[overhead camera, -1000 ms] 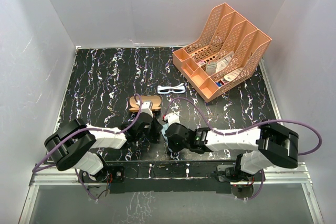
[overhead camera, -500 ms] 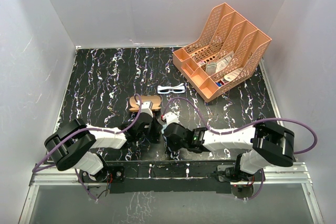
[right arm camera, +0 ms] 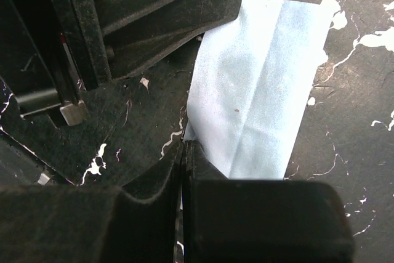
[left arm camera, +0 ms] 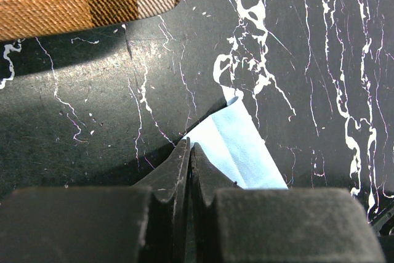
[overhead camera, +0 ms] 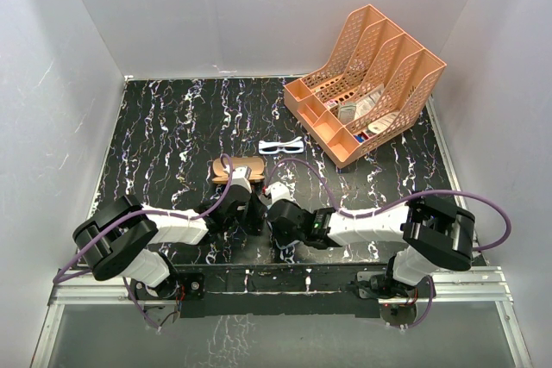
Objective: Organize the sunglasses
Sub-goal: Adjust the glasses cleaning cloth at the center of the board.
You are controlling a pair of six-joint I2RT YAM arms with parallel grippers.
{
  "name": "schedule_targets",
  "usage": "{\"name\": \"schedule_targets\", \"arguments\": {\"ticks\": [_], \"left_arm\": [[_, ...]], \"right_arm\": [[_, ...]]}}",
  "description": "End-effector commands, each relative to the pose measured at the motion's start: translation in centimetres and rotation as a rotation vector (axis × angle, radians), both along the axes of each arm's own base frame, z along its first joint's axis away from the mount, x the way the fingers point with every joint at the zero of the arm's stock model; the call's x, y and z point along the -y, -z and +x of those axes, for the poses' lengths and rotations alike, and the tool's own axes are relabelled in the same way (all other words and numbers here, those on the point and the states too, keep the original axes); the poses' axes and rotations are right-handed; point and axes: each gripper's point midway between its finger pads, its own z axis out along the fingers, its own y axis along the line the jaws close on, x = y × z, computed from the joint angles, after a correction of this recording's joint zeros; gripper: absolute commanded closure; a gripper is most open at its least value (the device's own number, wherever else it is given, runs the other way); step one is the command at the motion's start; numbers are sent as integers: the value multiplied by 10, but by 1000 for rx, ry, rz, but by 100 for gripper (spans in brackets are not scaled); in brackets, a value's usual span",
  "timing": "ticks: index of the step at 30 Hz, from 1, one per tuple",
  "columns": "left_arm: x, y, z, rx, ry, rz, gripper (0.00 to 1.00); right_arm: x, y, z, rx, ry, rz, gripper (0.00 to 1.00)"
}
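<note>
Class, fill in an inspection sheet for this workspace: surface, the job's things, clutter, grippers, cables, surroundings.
Surface: black table with white veining.
Job's things: sunglasses lie on the table beyond the case, close to the rack, and no gripper is near them.
Clutter: brown plaid case; light blue cloth lying flat; orange rack holding small items.
Grippers: left gripper shut, tips at the cloth's corner; right gripper shut, tips at the cloth's edge. Cannot tell if either pinches it.
Cables: one purple cable per arm; the left arm's cable arches over the case.
Surroundings: white walls on three sides.
</note>
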Motion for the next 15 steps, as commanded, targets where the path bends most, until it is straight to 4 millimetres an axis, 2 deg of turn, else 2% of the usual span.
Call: {"name": "schedule_targets", "arguments": {"ticks": [1,15], "left_arm": [[-14,18,-10,-55,3,78,100],[-15,22,-10,-65,-1,89,100]], "right_arm": [[-6,-6,-3,-19,5,50,100],[28,13,-35,-117,0,14,100]]}}
